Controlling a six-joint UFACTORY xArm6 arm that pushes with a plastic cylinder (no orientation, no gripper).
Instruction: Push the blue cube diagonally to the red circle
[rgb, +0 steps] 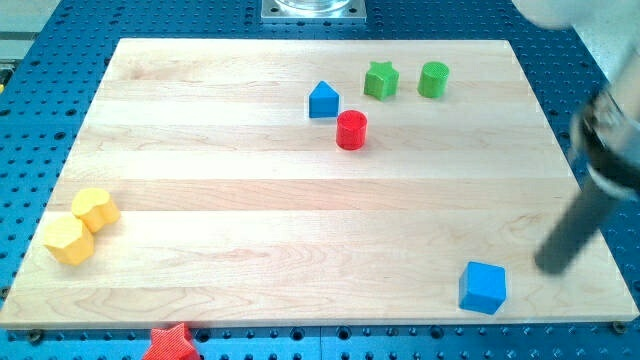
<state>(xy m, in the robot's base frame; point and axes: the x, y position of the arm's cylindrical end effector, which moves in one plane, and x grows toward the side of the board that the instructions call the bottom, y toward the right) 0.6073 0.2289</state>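
The blue cube lies near the board's bottom right corner. The red circle, a short red cylinder, stands in the upper middle of the board. My tip is the lower end of a blurred dark rod coming in from the view's right. It sits just to the right of the blue cube and slightly above it in the view, a small gap apart.
A blue house-shaped block is just up-left of the red circle. A green star and a green cylinder sit near the top. Two yellow blocks lie at the left. A red star lies off the wooden board's bottom edge.
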